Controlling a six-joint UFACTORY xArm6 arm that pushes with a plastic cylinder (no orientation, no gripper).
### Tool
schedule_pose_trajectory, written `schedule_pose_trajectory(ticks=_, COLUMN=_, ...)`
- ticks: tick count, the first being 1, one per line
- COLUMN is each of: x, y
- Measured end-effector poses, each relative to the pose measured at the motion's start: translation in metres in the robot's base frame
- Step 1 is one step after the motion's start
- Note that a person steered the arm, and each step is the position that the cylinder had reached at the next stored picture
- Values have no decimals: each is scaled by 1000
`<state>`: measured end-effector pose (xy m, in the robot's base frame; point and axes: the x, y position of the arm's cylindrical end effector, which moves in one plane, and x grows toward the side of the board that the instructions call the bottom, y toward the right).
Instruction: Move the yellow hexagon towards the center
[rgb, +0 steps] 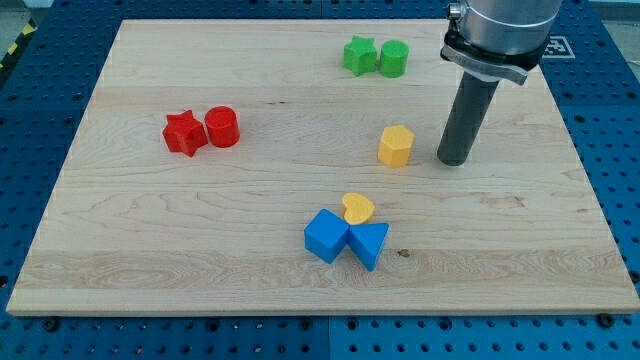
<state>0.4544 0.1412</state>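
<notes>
Yellow hexagon (396, 146) on the table (120, 260), right of centre, just to the view's left of my tip (455, 160), apart, not touching. End effector: a bare rod, no jaws to spread or press. Likely push: leftward toward centre, tip already behind.

The pale wooden board (150, 250) shows smooth, matt grain, and the yellow hexagon (396, 146) looks like matt plastic.

wooden board (150, 230) (pale grain) | blue perforated base (40, 80) | even light
</notes>
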Motion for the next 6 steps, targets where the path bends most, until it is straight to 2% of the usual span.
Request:
schedule_pose_trajectory(ticks=1, x=0, y=-45)
schedule_pose_trajectory(ticks=3, x=2, y=-85)
schedule_pose_trajectory(ticks=6, x=30, y=-259)
